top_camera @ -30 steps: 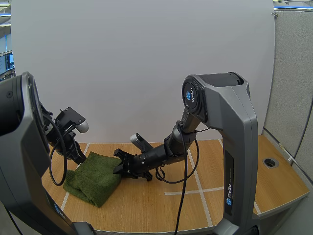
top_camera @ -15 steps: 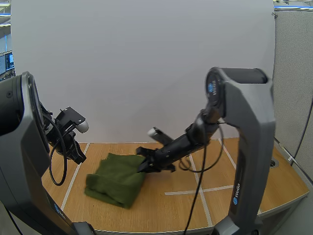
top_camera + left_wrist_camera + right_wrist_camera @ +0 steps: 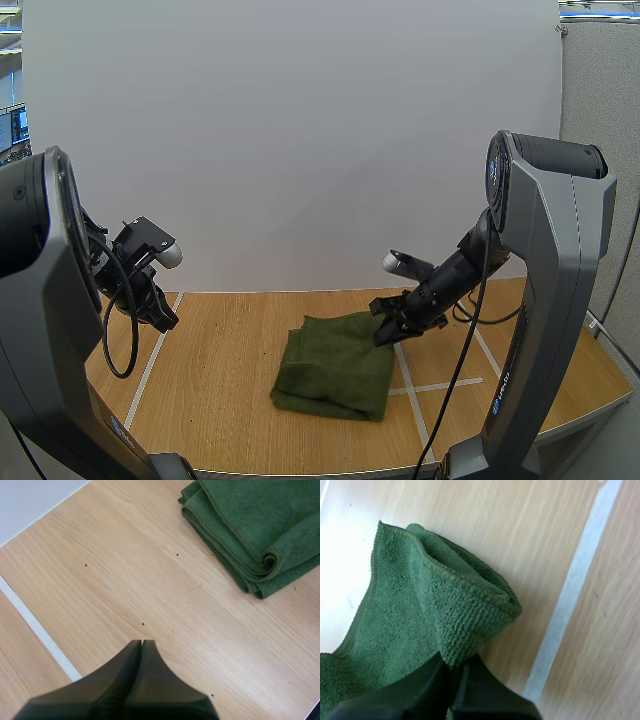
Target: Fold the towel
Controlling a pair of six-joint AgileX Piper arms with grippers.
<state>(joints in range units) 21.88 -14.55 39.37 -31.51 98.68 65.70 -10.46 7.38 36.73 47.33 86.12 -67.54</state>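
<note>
Right gripper [image 3: 386, 330] pinches towel [image 3: 335, 368] corner at 1 o'clock; fold seems done: lay flat, then release; left gripper [image 3: 141, 647] closed, empty

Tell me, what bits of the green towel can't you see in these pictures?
- Right wrist view: the right gripper covers the pinched corner of the green towel; the rest runs off the edge.
- Left wrist view, past the left gripper: the picture's edge cuts off the towel's far side.
- High view: the towel's underside lies hidden against the table.
</note>
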